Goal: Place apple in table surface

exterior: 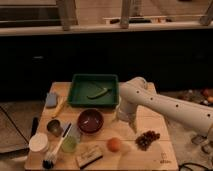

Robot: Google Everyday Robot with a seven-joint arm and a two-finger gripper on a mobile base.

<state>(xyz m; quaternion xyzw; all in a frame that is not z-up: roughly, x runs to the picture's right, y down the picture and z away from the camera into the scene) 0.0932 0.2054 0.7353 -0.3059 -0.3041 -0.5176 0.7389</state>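
Observation:
The apple (114, 144) is a small orange-red fruit lying on the light wooden table surface (150, 151) near the front edge, between a flat bar and the dark grape bunch (147, 139). My white arm comes in from the right and bends down over the table. My gripper (129, 121) hangs at its end, above the table, a little behind and to the right of the apple and apart from it.
A green tray (93, 90) with a green item stands at the back. A dark red bowl (90, 120) sits mid-table. A blue sponge (51, 100), a small cup (53, 127), a white cup (38, 143), a green cup with a brush (69, 143) and a bar (89, 156) crowd the left and front.

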